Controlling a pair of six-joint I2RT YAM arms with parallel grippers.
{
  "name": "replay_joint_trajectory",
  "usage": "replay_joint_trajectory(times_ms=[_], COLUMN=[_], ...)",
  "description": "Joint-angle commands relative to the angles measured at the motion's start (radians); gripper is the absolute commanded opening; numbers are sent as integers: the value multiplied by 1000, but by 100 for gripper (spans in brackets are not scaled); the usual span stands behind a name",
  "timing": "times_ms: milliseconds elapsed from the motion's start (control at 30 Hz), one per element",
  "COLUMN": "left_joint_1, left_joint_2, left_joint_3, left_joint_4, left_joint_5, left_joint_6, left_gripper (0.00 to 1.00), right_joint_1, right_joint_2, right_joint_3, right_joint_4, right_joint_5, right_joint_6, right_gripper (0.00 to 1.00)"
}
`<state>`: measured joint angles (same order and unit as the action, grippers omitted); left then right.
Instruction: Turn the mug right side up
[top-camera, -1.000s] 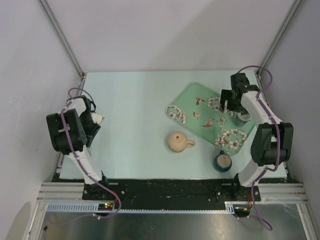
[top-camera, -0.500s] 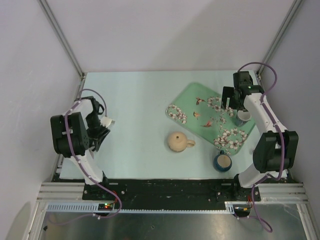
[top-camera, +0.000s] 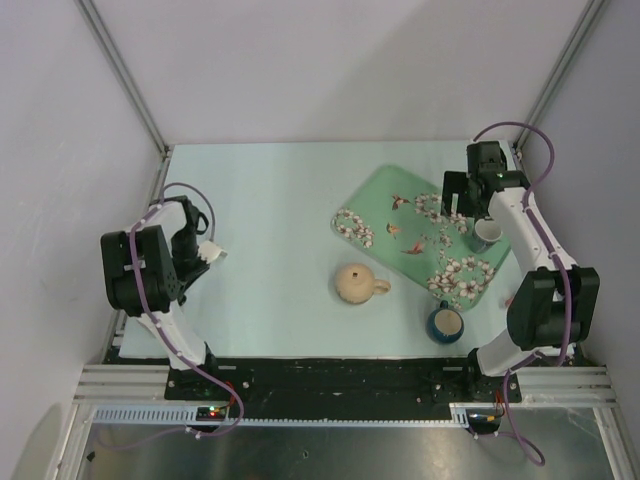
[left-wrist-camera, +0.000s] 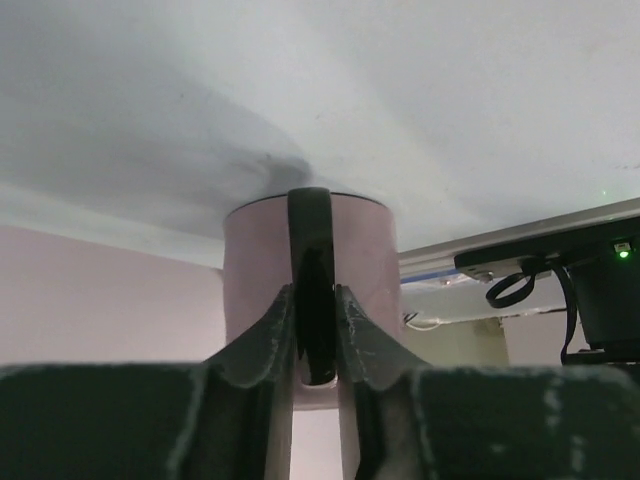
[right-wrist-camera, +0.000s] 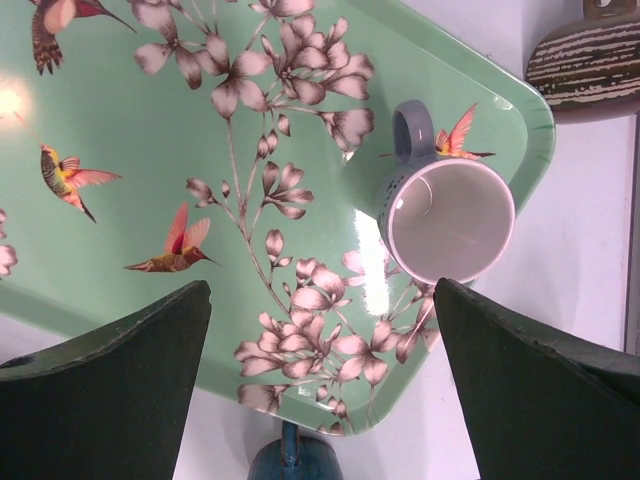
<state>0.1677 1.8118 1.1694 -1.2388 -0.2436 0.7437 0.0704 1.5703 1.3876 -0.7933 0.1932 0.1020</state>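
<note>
The mug (top-camera: 357, 283) is at the left edge, in the left gripper, well apart from the tray. It looks tipped on its side, handle up. Left gripper (left-wrist-camera: 316, 330) is at the left edge, at the mug, closed on the dark handle (left-wrist-camera: 312, 240) of the mauve mug (left-wrist-camera: 255, 260), so it's busy. Right gripper (right-wrist-camera: 322, 290) hangs over the far-right part of the tray with jaws wide apart and nothing in them, a grey mug (right-wrist-camera: 450, 218) upright below it. From there the mug lies well to the left. Left arm is already at the mug, so I'd use it. A dark blue mug (top-camera: 446, 323) stands near-right, off the tray. The surface is pale and plain, with white walls around it.
</note>
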Motion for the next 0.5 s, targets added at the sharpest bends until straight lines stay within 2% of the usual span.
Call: replay_joint_trajectory(times_ms=[0,67,233,333,467], left_joint_1=[5,5,2,-2,-26], left_joint_2=[-41,-41,-64,-80,-84], left_joint_3=[7,28,176,315,446], left_joint_4=[-5,-8,-14,-13,-13], left_joint_5=[-25,-22,65,223,463], left_joint_6=[34,26,-33,-110,-199], left_gripper=[9,2,0,0,0], right_joint_1=[10,14,32,74,204], right_joint_2=[-57,-70,-114,-152,-189], right_joint_3=[-1,-1,0,2,1], right_joint_4=[30,33,38,74,183], right_joint_5=[-12,-8,-20,-86,-238], right_joint_6=[-16,-18,-9,22,65], right_gripper=[99,99,99,99,99])
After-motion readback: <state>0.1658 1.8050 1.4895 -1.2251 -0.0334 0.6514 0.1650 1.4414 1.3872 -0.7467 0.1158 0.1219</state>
